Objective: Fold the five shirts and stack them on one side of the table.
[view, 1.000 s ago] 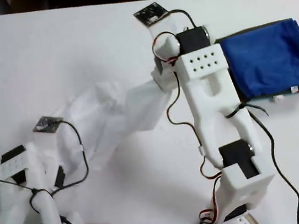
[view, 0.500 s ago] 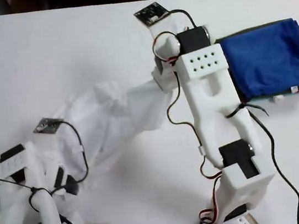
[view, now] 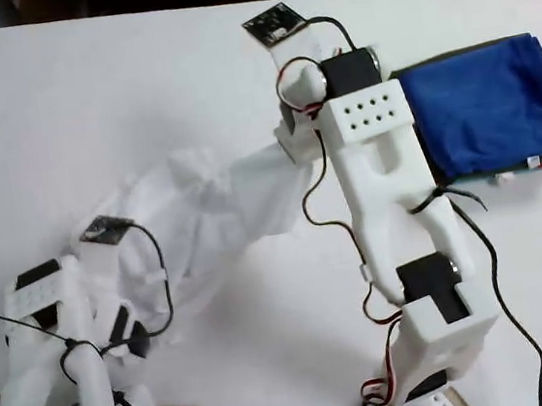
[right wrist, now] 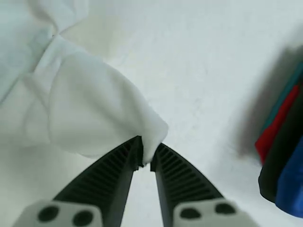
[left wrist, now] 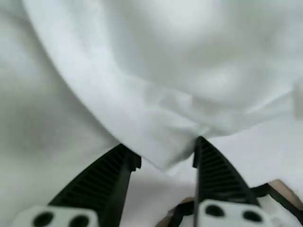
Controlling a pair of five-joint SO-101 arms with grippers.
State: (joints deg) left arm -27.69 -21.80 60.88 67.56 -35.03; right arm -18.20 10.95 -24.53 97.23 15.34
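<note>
Right gripper (right wrist: 146, 153) pinches a corner of the white shirt (view: 202, 213) crumpled mid-table near the folded stack (view: 489, 102), left gripper (left wrist: 163, 156) gapes around its edge, so close on it fully before you pull flat.

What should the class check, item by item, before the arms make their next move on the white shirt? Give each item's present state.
1. Right gripper pinching the white shirt at its edge: ok.
2. Left gripper closed on the shirt: not ok; jaws open, hem lying between them.
3. Shirt spread flat for folding: not ok; it is bunched.
4. Folded stack tidy at one side of the table, blue on top: ok.
5. Four shirts in the stack: cannot tell.
</note>
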